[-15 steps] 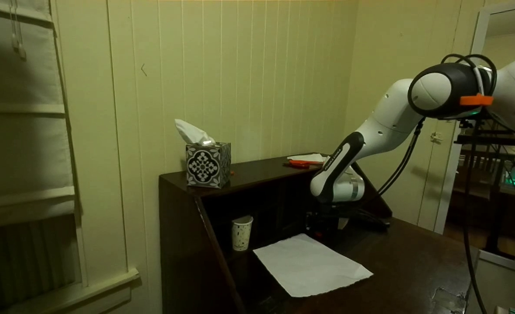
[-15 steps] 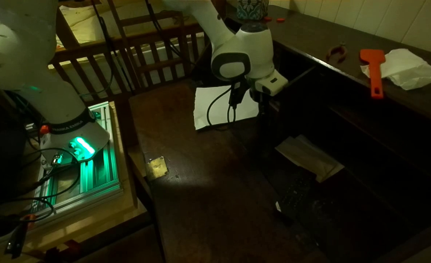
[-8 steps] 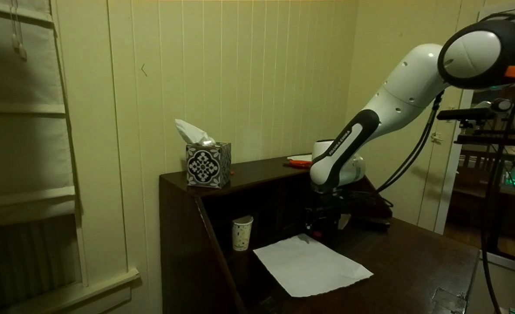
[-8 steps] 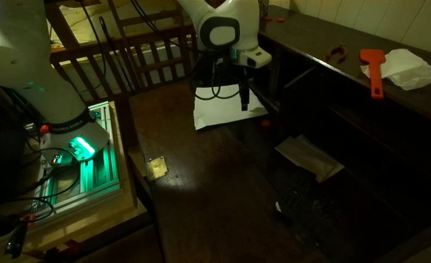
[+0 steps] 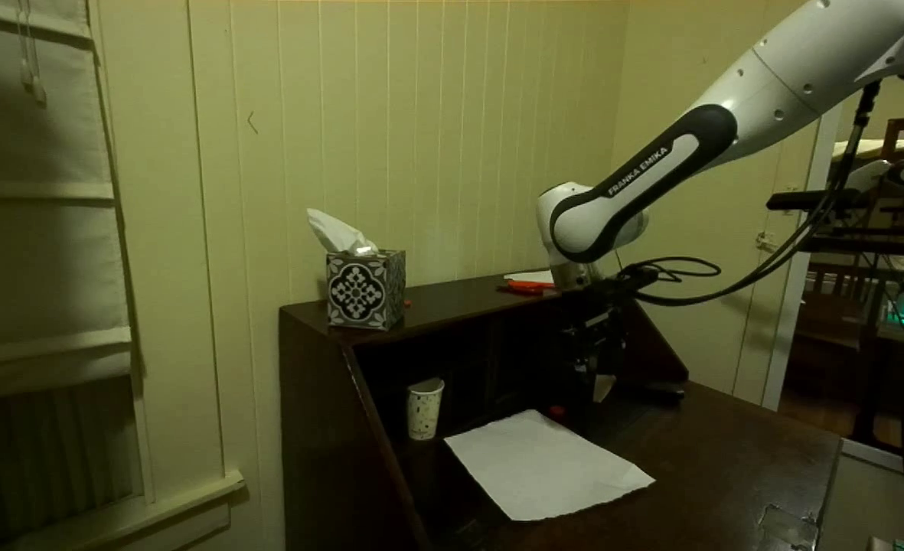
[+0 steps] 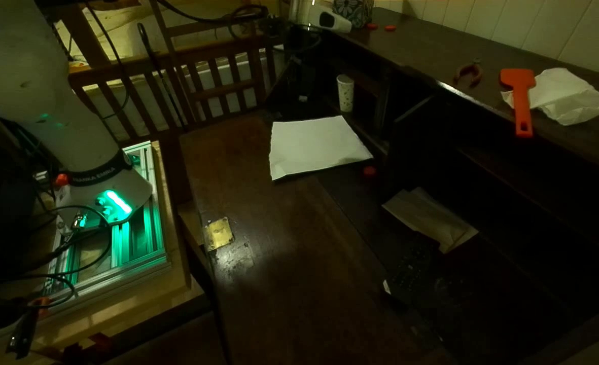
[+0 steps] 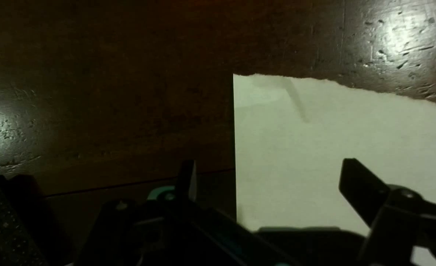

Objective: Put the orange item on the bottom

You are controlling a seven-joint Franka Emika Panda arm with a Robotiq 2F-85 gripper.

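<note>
Orange item (image 6: 368,172) lies on the bottom (image 6: 279,225), just beside a corner of the paper (image 6: 319,147). Bottom: broad dark wood, glossy, scuffed. Paper: white, matte, flat, one edge torn ragged. Claw (image 7: 269,175): higher than the paper, fingers (image 7: 361,188) spread wide, holding nothing. Cup (image 6: 345,94), near the paper: tapered, speckled. Item: low, seemingly rounded, detail lost to gloom. I'd guess light, stiff, apt to skid; pinch low, opposite edges.

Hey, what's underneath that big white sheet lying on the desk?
Anything directly under the white sheet is covered and can't be seen. The dark wooden lower level shows along its edges, so likely more of that. The small red-orange piece is visible beside one corner.
</note>
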